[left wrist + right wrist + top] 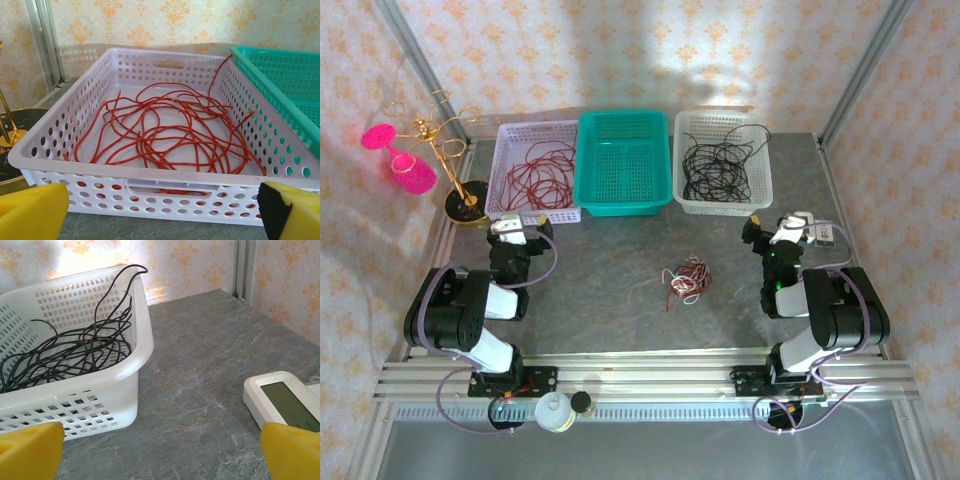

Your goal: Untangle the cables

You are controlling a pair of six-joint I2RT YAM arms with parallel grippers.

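- Lying loose on the grey desk (610, 310), between the two arms and nearer the right one, the cables (685, 281) make a small knot of red, white and black strands, with nothing touching them.
- The left tool (512, 224) hangs released, its yellow pads (30, 212) spread wide in the left wrist view, just in front of a white basket (165, 177).
- That basket holds a loose heap of red wire (170, 130), with one end hooked over the wall beside the green basket (280, 70).
- The right tool (788, 228) is released too, pads (27, 450) wide apart and low over bare desk.
- In front of it and to the left stands a second white basket (75, 405) of black wire (70, 352), one strand arching above the rim.
- A white gadget with a screen (282, 400) lies by the right pad.
- A gold stand with pink cups (440, 150) is at the far left corner.
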